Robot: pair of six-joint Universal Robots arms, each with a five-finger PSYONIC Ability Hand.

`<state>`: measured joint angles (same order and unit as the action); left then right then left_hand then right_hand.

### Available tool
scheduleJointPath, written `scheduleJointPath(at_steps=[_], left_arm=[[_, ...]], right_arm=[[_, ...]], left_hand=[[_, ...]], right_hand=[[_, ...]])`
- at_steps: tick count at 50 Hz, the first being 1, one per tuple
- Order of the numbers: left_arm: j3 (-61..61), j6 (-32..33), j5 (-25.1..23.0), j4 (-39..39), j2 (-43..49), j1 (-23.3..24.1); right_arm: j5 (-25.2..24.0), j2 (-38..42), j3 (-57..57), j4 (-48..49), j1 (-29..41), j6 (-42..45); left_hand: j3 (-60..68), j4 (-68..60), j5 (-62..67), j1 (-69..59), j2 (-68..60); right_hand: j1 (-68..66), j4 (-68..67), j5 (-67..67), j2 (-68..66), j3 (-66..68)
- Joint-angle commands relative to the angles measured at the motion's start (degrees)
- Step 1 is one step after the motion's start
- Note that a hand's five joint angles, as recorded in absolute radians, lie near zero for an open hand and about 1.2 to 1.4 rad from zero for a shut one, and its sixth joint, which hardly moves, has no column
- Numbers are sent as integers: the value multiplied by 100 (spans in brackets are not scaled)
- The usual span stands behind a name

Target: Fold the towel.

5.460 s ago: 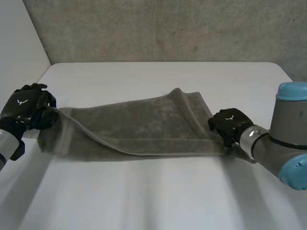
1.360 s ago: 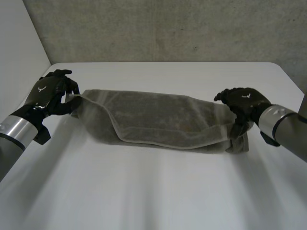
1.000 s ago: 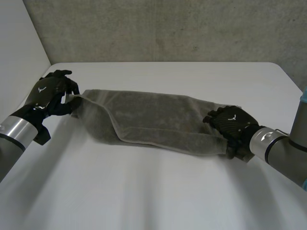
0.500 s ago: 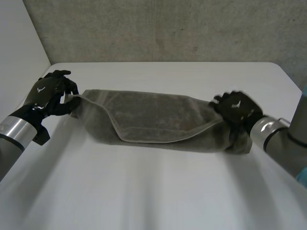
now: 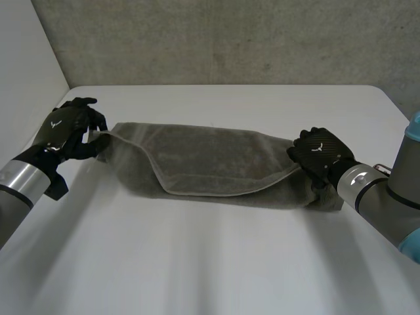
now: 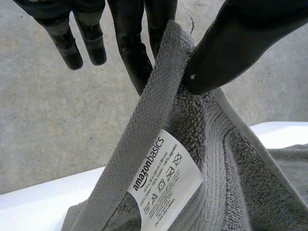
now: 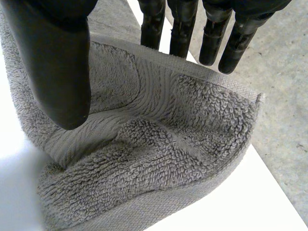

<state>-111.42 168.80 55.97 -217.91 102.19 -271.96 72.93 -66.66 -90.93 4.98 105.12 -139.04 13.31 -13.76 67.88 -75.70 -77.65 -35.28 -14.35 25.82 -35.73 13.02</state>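
A grey towel (image 5: 210,161) lies folded lengthwise across the white table (image 5: 210,269), its upper layer ending in a curved hem toward the front. My left hand (image 5: 65,131) is at the towel's left end. In the left wrist view its thumb (image 6: 231,43) and a finger pinch the hemmed corner (image 6: 159,91), lifted, with the white care label (image 6: 166,180) just below. My right hand (image 5: 318,154) rests over the bunched right end. In the right wrist view its fingers (image 7: 183,29) stay straight beyond the towel's edge (image 7: 159,144), and the thumb (image 7: 53,62) is apart on the near side.
A rough grey wall (image 5: 216,39) rises behind the table's far edge. A pale side wall (image 5: 26,59) stands at the left. Bare table surface stretches in front of the towel.
My right hand rose a little at the towel's right end. My left hand has kept its hold but moved a little toward the middle.
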Motion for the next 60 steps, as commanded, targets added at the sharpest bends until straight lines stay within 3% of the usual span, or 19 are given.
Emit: scheduleJointPath(at_steps=[1, 12, 14, 16, 22, 30, 37, 43, 60], left_arm=[[-152, 30, -7, 3, -129, -6], [-337, 57, -25, -6, -349, -41], [-363, 57, -25, -6, -349, -76], [-363, 57, -34, -6, -349, -103], [-407, 48, -34, 64, -454, -191], [-539, 48, -95, 696, -1042, -418], [-758, 57, -130, 908, -1167, -762], [-996, 57, -376, 926, -1219, -1007], [-1014, -13, -877, 1453, -2186, -1860]], right_arm=[[54, -58, -21, -58, -18, -53], [54, -119, -21, -146, -80, -62], [54, -146, -12, -146, -88, -62], [54, -155, -12, -198, -193, -45], [46, -216, -38, -559, -493, -80], [-60, -1148, -74, -1772, -818, -326], [-708, -1262, 111, -2869, -1415, -326], [-1193, -1446, 76, -2950, -1477, -449], [-1273, -2290, 102, -2844, -1908, -598]], left_hand=[[-331, 376, 212, -430, -235], [-331, 376, 212, -430, -235], [-331, 376, 212, -430, -235], [-331, 376, 212, -430, -235], [-331, 376, 212, -430, -235], [-331, 376, 212, -430, -235], [-331, 376, 212, -430, -235], [-331, 376, 212, -430, -235], [-331, 376, 212, -430, -235]], right_hand=[[-1181, 435, 1127, -1136, -302], [-1955, 435, 1900, -1910, -302], [-2627, 435, 2573, -2583, -302], [-4401, 435, 4346, -4356, -302], [-4472, 435, 4418, -4427, -302], [-4472, 435, 4418, -4427, -302], [-4472, 435, 4418, -4427, -302], [-4472, 435, 4418, -4427, -302], [-4472, 435, 4418, -4427, -302]])
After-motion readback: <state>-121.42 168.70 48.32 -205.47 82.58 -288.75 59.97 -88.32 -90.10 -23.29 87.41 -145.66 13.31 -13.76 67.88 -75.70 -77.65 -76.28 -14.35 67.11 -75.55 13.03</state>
